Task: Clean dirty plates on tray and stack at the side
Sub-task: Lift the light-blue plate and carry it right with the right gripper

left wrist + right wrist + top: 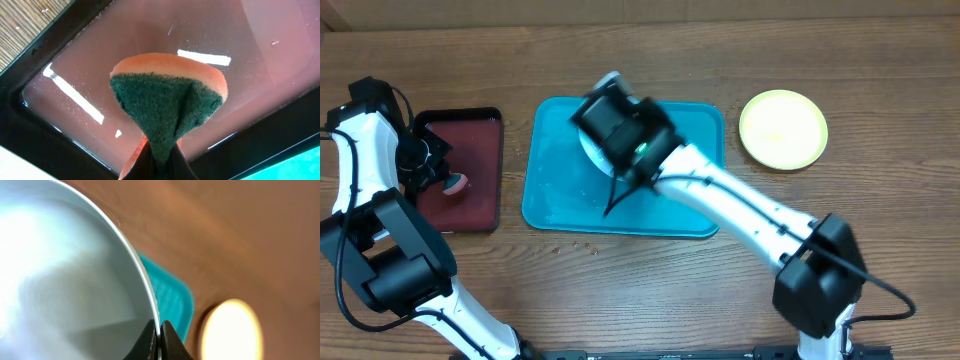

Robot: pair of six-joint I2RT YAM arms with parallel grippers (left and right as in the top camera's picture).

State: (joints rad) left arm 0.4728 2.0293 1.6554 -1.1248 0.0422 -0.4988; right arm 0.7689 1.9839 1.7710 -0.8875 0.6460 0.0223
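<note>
My right gripper (160, 339) pinches the rim of a pale round plastic plate (65, 270), with the turquoise rectangular tray (552, 190) beneath it. My left gripper (159, 167) clamps an orange-and-green sponge (167, 102). I judge scrubbing finished: the sponge hangs still over the maroon tray.

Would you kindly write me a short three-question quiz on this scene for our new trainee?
1. True or false: the yellow-green plate lies on the turquoise tray.
2. What does the left tool hold? A) cloth B) sponge C) brush
3. Fill in: the right tool is shut on the rim of a pale ____.
Key: 1 false, it lies on the table beside the tray; 2 B; 3 plate.
</note>
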